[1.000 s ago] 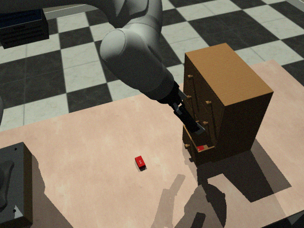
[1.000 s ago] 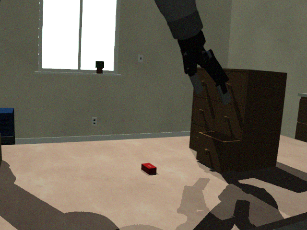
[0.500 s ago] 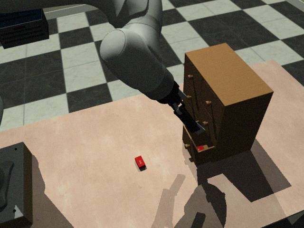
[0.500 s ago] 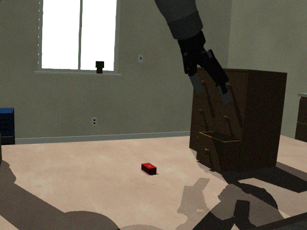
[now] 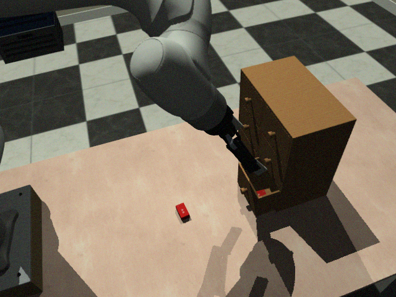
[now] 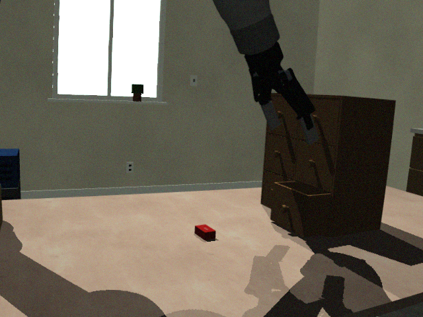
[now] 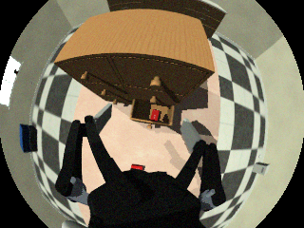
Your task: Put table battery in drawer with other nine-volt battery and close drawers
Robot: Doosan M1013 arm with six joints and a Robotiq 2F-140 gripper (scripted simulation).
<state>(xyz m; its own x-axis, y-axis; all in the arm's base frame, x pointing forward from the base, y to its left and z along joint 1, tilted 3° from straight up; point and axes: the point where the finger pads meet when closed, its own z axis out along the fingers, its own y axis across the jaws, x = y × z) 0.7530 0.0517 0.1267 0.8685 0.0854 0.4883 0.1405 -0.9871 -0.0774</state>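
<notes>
Grey arm (image 5: 179,73) (image 6: 252,27) slants down toward wooden chest (image 5: 319,134) (image 6: 361,164) (image 7: 138,38) | fingers (image 5: 260,168) (image 6: 310,131) spread wide, nothing between them | red battery (image 5: 182,211) (image 6: 205,232) (image 7: 138,167) on desk (image 5: 127,192) (image 6: 119,246) (image 7: 128,147)

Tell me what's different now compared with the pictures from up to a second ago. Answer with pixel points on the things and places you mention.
Nothing visibly changed. The gripper (image 5: 247,145) (image 6: 290,131) (image 7: 147,117) is open by the chest (image 5: 319,166) (image 6: 360,164) (image 7: 138,35), the battery on the table (image 5: 182,211) (image 6: 205,232) (image 7: 138,167) lies where it was, and the lower drawer (image 5: 269,204) (image 6: 316,214) (image 7: 152,122) stays pulled out.
</notes>
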